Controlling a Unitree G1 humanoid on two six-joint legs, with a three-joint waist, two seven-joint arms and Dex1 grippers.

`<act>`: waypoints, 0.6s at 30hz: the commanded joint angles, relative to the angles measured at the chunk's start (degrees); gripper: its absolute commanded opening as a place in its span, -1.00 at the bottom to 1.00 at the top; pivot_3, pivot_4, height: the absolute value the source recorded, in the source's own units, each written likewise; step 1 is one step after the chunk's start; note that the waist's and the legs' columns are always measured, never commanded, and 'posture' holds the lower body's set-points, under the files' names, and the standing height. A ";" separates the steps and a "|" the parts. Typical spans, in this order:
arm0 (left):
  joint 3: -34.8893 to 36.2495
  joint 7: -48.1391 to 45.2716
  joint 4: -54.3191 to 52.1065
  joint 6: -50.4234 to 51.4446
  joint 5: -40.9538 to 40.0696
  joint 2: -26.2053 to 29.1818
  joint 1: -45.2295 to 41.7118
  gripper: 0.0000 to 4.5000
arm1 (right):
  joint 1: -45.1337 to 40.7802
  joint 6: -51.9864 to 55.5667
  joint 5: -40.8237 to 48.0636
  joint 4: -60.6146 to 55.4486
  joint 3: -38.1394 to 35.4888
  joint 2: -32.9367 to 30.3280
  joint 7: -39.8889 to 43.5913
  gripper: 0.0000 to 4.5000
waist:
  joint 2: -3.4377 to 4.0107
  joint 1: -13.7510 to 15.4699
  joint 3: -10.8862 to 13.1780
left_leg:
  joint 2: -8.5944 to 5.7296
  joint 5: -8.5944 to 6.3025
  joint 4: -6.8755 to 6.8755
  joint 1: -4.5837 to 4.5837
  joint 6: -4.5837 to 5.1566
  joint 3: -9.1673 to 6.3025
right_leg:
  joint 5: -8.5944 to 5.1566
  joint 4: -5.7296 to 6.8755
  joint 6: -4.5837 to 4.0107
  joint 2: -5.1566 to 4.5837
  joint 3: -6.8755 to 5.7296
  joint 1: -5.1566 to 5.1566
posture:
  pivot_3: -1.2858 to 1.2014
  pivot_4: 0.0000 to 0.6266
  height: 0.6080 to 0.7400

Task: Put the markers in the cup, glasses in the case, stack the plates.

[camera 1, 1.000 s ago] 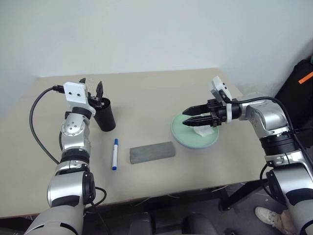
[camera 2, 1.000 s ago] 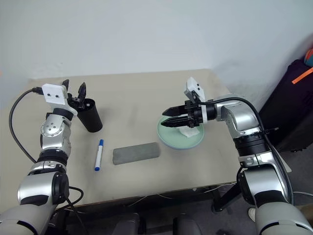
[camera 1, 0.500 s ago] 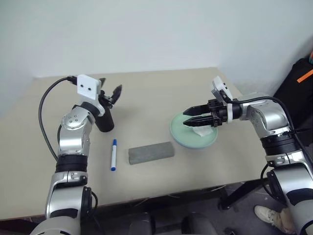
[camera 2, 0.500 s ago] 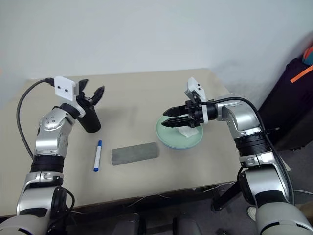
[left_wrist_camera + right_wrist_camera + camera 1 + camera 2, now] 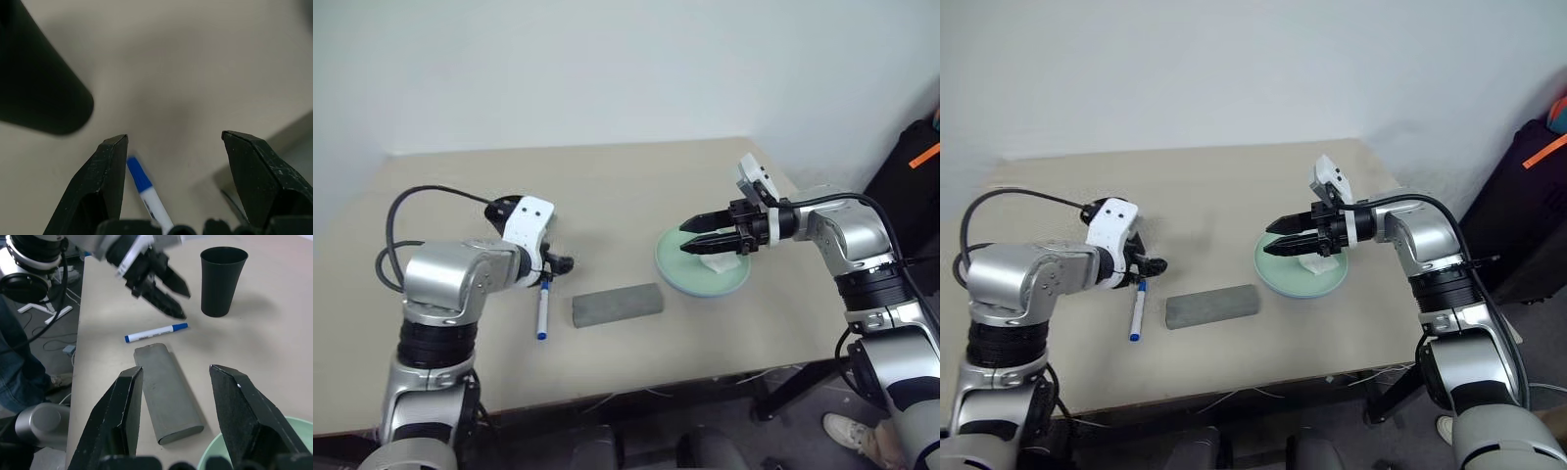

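Left claw part open, empty, over the blue-capped marker toward the surface's left edge, beside the cup. Right claw parted, empty, above the mint plate near the right edge. Grey case midway between.

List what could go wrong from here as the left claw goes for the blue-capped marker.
1. The left claw is open above the marker, which lies close to one finger, not centred; closing now might flick it away.
2. The cup stands upright just beside the claw, so a swing of the arm could tip it.
3. The case lies near the marker's other end; a nudged marker may roll against it.
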 commanded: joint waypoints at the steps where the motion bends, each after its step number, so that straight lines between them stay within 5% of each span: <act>1: 0.90 6.34 1.99 0.57 2.34 -2.88 2.48 0.43 | -1.48 -0.59 0.53 -0.60 -0.92 -0.50 0.31 0.04 | 0.00 -0.02 0.00 | 0.00 0.00 -0.03 0.00 0.00 0.00 | 0.00 0.00 0.00 0.00 0.00 -0.01 | 0.03 -1.00 1.00; 18: 1.03 15.95 8.18 0.57 3.15 -7.16 2.11 0.43 | -1.39 -0.74 0.32 -0.49 -1.08 -0.38 -0.01 0.04 | -0.04 0.06 0.01 | -0.07 0.00 -0.04 0.03 0.00 -0.03 | 0.04 0.00 -0.08 -0.08 -0.02 0.01 | 0.03 -1.00 1.00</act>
